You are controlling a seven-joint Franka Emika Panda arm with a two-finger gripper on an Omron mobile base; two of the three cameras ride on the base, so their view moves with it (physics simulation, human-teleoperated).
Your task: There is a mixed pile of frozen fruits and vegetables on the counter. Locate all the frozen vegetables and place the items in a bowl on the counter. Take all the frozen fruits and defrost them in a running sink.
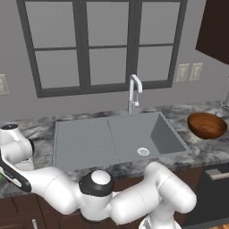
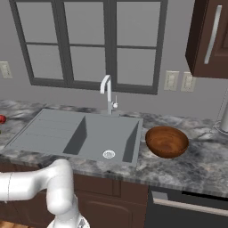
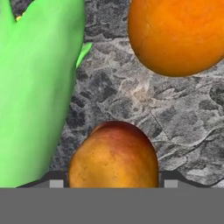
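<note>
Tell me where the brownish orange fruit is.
In the hand view, the brownish orange fruit sits on the counter between the fingertips, beside the green vegetable.

wall: plain grey (image 1: 210, 96), ran behind the worktop
window: dark-framed, multi-pane (image 1: 100, 44), sat centred above the basin
outlets: pale pair (image 2: 178, 81), mounted right of the window; one more switch plate (image 1: 3, 84) at far left
upper cabinet: dark brown (image 2: 209, 38), long pale handle, top right
base cabinets: dark brown (image 2: 111, 189), ran along the front
light: even, flat
</note>
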